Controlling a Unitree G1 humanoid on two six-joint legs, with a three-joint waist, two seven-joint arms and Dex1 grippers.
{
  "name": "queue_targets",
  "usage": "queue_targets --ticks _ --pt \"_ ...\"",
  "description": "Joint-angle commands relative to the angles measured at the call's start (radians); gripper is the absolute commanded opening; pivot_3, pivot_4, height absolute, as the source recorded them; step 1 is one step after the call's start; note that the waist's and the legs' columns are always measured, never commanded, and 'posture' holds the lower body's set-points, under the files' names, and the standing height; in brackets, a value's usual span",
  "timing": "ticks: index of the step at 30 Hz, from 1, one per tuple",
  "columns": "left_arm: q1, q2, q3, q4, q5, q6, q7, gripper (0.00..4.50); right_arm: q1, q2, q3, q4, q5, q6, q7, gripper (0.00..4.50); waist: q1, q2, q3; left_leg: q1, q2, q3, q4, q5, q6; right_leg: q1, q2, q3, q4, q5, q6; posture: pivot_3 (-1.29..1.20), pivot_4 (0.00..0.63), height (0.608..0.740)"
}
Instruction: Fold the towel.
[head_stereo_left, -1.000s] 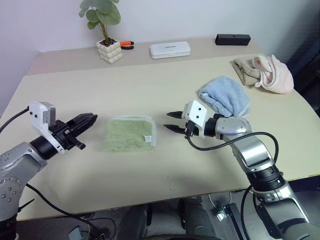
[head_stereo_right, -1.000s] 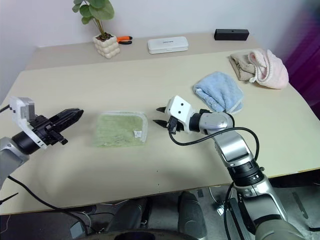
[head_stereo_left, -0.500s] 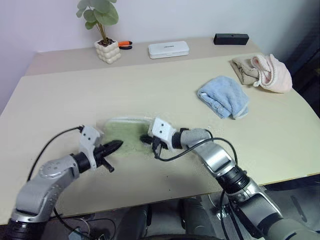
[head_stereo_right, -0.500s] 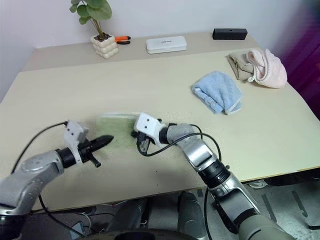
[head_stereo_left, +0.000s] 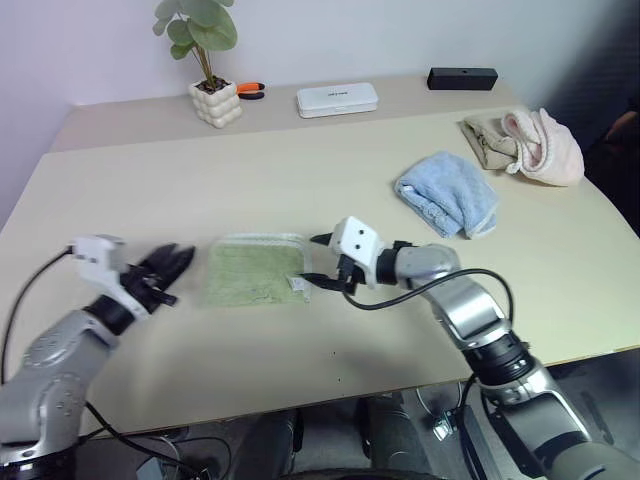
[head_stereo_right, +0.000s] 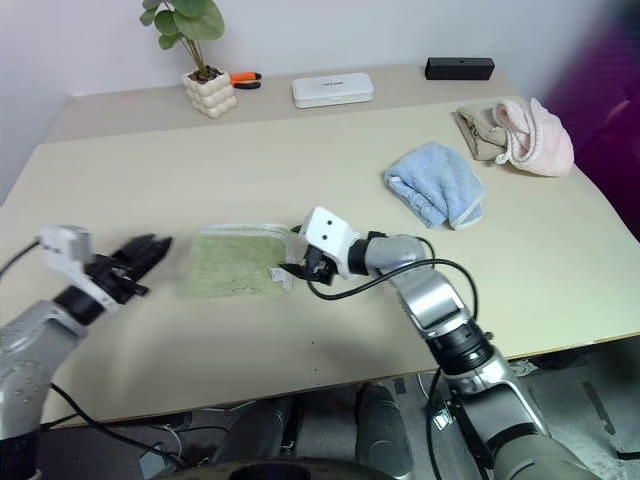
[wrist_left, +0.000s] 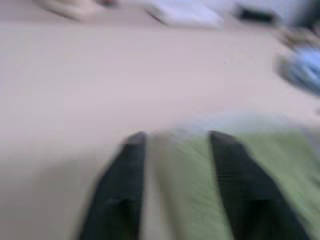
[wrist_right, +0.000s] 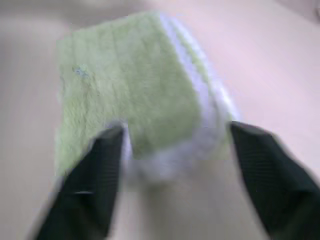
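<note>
Now the green towel (head_stereo_left: 256, 272) lies flat on the tabletop (head_stereo_left: 300, 180), a compact rectangle between the two arms, and neither one has it. Just ahead of the right end effector (head_stereo_left: 318, 262) sits the towel's near edge with the white tag, the fingers spread wide either side of that thick whitish hem, nothing pinched. The left end effector (head_stereo_left: 175, 266) hovers just off the opposite edge, fingers parted, empty, the cloth right in front of its tips. Risk from here, I'd say: the layered hem looks bulky, so a closing grip could catch only the top layer and peel the stack apart, or a low fingertip could shove the whole towel sideways. Room is generous: bare tabletop beyond both end effectors, the light blue towel (head_stereo_left: 448, 194) well off behind the right arm, the pink and beige cloths (head_stereo_left: 528, 145) farther still, the potted plant (head_stereo_left: 212, 70) at the far edge.
</note>
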Motion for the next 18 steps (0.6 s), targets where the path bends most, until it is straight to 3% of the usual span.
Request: queue_targets --ticks 1,2,3,7,14,18 --pt "0.023 0.004 0.016 0.023 -0.051 0.111 0.057 3.88 0.010 -0.023 -0.017 -0.073 0.030 -0.014 0.036 4.50 0.000 0.000 0.000 0.000 0.000 0.000 0.000 0.000 0.000 0.000 0.000 0.000 0.000 0.000 0.000 0.00 0.150 0.740" --pt "0.022 0.007 0.005 0.031 -0.055 0.136 0.063 4.32 0.014 -0.031 -0.014 -0.077 0.030 -0.018 0.044 4.50 0.000 0.000 0.000 0.000 0.000 0.000 0.000 0.000 0.000 0.000 0.000 0.000 0.000 0.000 0.000 0.00 0.150 0.740" --pt "0.016 0.000 0.001 0.035 -0.079 0.156 0.062 4.43 0.018 -0.037 -0.012 -0.081 0.030 -0.025 0.051 4.50 0.001 0.000 0.000 0.000 0.000 0.000 0.000 0.000 0.000 0.000 0.000 0.000 0.000 0.000 0.000 0.00 0.150 0.740" --pt "-0.043 -0.059 -0.032 0.066 -0.188 0.259 0.093 4.43 0.036 -0.043 -0.005 -0.096 0.038 -0.044 0.078 4.50 0.007 -0.001 0.000 0.000 0.000 -0.001 0.002 0.000 0.000 0.001 0.000 -0.001 0.000 0.000 0.000 0.00 0.150 0.740" --pt "-0.086 -0.107 -0.172 0.047 -0.189 0.323 0.091 4.43 0.048 -0.039 0.002 -0.099 0.012 -0.065 0.060 4.50 0.002 -0.001 0.000 0.000 0.000 -0.001 0.001 0.001 -0.001 0.001 0.000 -0.001 0.000 0.000 0.000 0.00 0.150 0.740" --pt "-0.097 -0.142 -0.195 0.061 -0.174 0.310 0.107 3.28 0.054 -0.038 0.004 -0.109 0.008 -0.065 0.044 4.50 0.003 -0.001 0.000 0.000 0.000 0.000 0.001 0.001 -0.001 0.001 0.000 0.000 0.000 0.000 0.000 0.00 0.150 0.740"
